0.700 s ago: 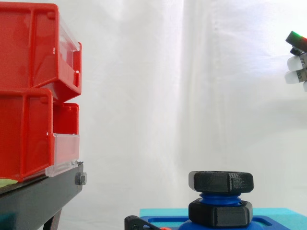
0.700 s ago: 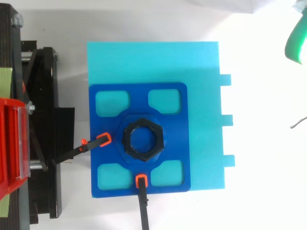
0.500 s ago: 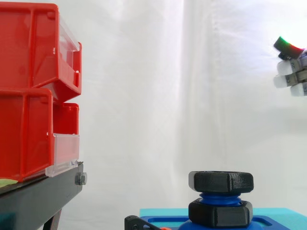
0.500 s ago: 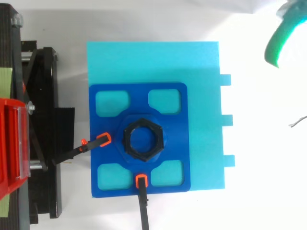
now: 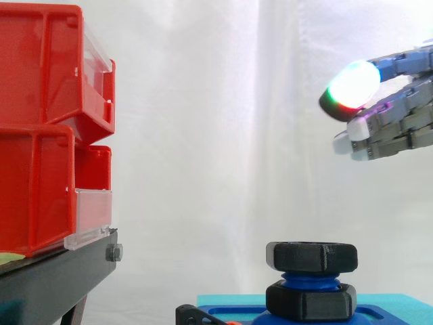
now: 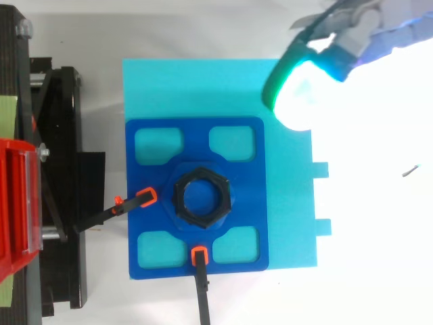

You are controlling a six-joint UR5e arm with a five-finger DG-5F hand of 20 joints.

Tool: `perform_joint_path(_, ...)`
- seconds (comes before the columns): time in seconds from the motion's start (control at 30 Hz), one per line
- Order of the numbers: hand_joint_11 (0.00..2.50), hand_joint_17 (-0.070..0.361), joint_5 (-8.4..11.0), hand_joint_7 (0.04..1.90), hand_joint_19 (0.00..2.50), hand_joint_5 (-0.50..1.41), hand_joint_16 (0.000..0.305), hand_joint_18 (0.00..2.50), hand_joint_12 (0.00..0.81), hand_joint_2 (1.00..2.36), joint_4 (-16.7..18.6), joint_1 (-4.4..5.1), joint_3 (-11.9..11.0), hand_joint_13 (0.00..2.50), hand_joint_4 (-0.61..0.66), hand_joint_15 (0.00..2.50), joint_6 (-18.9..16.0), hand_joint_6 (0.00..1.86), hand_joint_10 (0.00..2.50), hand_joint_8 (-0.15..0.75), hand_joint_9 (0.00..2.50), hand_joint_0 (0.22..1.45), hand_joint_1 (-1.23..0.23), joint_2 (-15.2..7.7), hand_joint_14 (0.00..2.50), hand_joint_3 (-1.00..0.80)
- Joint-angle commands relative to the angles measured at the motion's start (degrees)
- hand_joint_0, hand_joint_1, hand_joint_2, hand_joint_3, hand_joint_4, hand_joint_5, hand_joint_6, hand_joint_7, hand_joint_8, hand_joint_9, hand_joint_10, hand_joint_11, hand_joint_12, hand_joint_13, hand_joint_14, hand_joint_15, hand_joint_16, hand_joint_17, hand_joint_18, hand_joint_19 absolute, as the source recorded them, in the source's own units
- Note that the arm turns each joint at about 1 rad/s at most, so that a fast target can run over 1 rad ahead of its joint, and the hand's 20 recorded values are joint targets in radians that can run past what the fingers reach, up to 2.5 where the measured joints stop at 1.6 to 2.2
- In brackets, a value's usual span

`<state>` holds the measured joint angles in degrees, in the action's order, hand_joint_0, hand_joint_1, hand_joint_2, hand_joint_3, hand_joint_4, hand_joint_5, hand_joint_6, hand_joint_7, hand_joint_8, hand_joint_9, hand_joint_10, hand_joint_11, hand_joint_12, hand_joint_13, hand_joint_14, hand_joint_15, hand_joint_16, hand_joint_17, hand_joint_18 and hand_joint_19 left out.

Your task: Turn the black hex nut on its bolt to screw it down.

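Observation:
A black hex nut (image 5: pixel 312 256) sits at the top of a blue threaded bolt (image 5: pixel 310 280), above a second black nut (image 5: pixel 310 301) at the bolt's foot. From above, the nut (image 6: pixel 202 198) is at the centre of a dark blue plate (image 6: pixel 247 203) on a cyan block (image 6: pixel 287 203). My hand (image 5: pixel 399 115) reaches in from the right, well above and to the right of the nut. Its fingers (image 5: pixel 352 87) are stretched out nearly straight, with glowing pads, and hold nothing. In the top view the hand (image 6: pixel 345 40) hangs over the block's far right corner.
Red bins (image 5: pixel 47 128) are stacked on a black stand (image 5: pixel 54 284) at the left. Two black clamps with orange tips (image 6: pixel 145 197) (image 6: pixel 199 255) hold the blue plate at its left and front edges. A white curtain hangs behind.
The hand has come in from the right edge toward the nut, and lower. Its fingers now stretch out over the cyan block's corner. The nut has not moved.

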<state>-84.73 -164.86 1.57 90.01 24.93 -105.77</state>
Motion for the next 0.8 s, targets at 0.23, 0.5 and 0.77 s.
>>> perform_joint_path(0.23, 0.0, 0.078, -0.35, 0.73, 0.04, -0.17, 0.035, 0.09, 0.263, 1.0, -0.8, 0.8, -8.3, 0.32, 0.15, 0.0, 7.5, 0.5, 0.0, 0.221, 0.66, 0.53, -0.51, -6.7, 0.0, -0.5)
perform_joint_path(0.5, 0.0, 0.077, 0.0, 0.74, 0.04, -0.17, 0.034, 0.09, 0.263, 1.0, 1.3, 2.38, -8.2, 0.33, 0.15, 0.0, 12.9, 0.5, 0.0, 0.222, 0.67, 0.53, -0.51, -6.8, 0.0, -0.5)
perform_joint_path(0.77, 0.03, 0.077, -0.09, 0.74, 0.05, -0.16, 0.034, 0.1, 0.263, 1.0, 4.2, 3.79, -8.7, 0.34, 0.16, 0.0, 18.0, 0.5, 0.0, 0.228, 0.71, 0.54, -0.51, -10.4, 0.0, -0.5)
